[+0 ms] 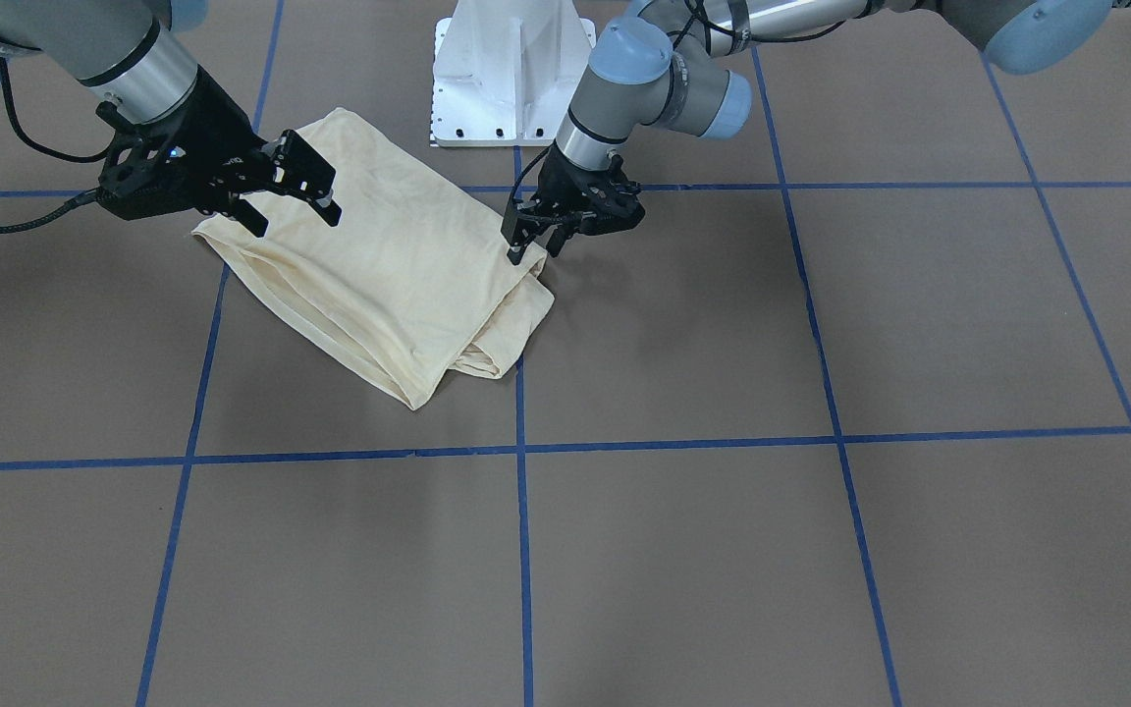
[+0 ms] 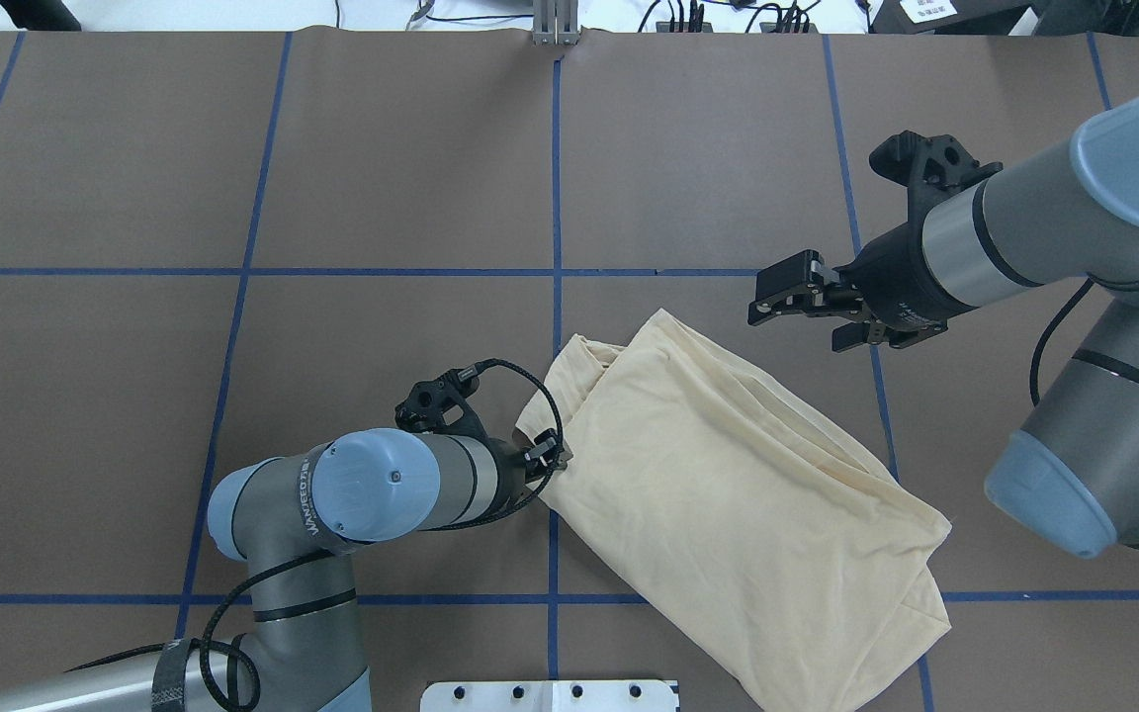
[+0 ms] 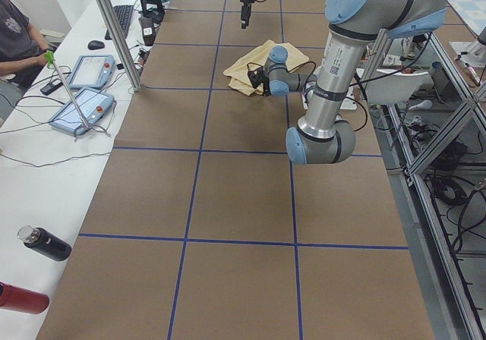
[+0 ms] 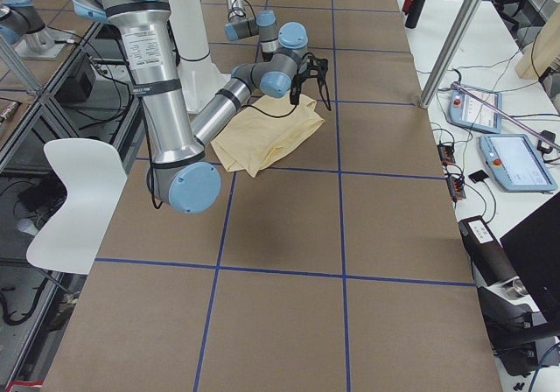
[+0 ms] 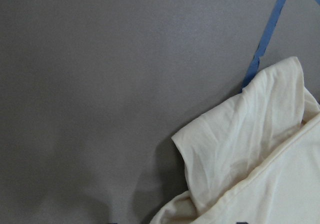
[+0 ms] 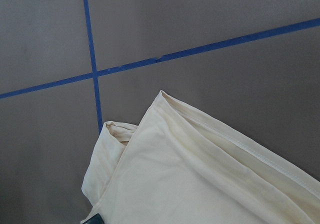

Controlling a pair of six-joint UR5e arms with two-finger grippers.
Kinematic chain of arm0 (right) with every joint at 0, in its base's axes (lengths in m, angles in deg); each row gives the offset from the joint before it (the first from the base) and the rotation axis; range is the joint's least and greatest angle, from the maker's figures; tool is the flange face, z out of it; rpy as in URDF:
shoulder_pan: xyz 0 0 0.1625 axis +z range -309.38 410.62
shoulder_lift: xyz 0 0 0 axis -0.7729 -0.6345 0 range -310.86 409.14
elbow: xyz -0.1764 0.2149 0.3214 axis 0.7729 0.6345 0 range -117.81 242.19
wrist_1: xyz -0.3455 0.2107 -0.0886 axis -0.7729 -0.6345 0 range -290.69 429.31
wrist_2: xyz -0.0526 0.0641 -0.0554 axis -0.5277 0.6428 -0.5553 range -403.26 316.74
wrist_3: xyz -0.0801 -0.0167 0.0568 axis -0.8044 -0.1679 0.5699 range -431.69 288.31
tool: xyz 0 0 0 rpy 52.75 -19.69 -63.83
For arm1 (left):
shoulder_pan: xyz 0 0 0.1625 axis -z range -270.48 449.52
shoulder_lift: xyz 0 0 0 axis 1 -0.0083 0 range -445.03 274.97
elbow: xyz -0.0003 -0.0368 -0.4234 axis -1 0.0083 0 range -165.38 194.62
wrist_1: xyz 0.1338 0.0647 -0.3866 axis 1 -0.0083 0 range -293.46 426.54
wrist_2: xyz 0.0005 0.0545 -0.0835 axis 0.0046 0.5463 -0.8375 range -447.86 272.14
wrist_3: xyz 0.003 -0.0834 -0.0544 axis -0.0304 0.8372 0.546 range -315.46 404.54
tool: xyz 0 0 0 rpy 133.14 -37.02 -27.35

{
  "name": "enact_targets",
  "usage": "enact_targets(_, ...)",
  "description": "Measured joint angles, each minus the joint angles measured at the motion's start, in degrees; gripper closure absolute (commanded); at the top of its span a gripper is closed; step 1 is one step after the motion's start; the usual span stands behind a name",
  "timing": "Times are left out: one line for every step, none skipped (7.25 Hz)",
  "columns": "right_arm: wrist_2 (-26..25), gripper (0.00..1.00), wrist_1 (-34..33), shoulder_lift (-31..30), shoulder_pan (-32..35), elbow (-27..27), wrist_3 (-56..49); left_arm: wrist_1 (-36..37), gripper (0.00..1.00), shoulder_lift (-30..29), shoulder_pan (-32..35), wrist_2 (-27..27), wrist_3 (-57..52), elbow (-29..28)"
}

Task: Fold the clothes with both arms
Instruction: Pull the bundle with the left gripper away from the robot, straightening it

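Closest to the right wrist camera, only a dark sliver of 1 fingertip (image 6: 94, 220) was caught at the bottom edge, above a folded corner of the T-shirt (image 6: 200, 184). In the front-facing view the 2 fingers of the right gripper (image 1: 296, 218) were seen spread wide with nothing pinched between them, held in the air over the shirt's edge on the robot's right. Behind them the right arm (image 1: 124, 69) was angled down from that view's upper left corner.

The left gripper (image 1: 534, 253) was pointed downward at the opposite edge of the shirt, its 2 fingers parted. Whether the tips touched the fabric could not be told. The left arm (image 2: 471, 485) was bent low beside that edge.

The T-shirt was laid as a folded, layered bundle. It was slanted across a blue tape line (image 1: 523, 550) on the brown table (image 1: 772, 589), between the 2 grippers and near the white pedestal base (image 1: 511, 74). A stitched hem (image 6: 240, 144) was shown along 1 fold.

On a white bench (image 3: 30, 181) beside the table, 2 control pads (image 3: 80, 111) and a black bottle (image 3: 44, 243) were laid. A seated person (image 3: 11, 25) was seen at its far end.
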Motion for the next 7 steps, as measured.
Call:
enact_targets(0.00,0.00,-0.01,0.00,0.06,0.22,0.00,0.22,0.84,-0.14,-0.03,-0.03,0.00,-0.02)
enact_targets(0.00,0.00,-0.01,0.00,0.13,0.34,0.00,0.29,1.00,-0.22,-0.06,-0.08,0.00,0.01)
enact_targets(0.00,0.00,-0.02,0.00,0.19,0.41,0.00,0.32,1.00,-0.27,-0.05,-0.14,0.04,0.28)
enact_targets(0.02,0.00,0.00,-0.01,0.21,0.43,0.00,0.35,1.00,-0.25,0.11,-0.20,0.26,1.09)
enact_targets(0.06,0.00,0.04,-0.10,0.26,0.45,0.02,0.99,1.00,-0.19,0.98,-0.27,0.58,2.68)
enact_targets(0.08,0.00,0.06,-0.21,0.29,0.46,0.04,2.72,1.00,-0.16,2.71,-0.38,0.80,4.55)
enact_targets(0.08,0.00,0.09,-0.34,0.31,0.49,0.04,4.70,1.00,-0.06,4.77,-0.61,0.96,5.98)
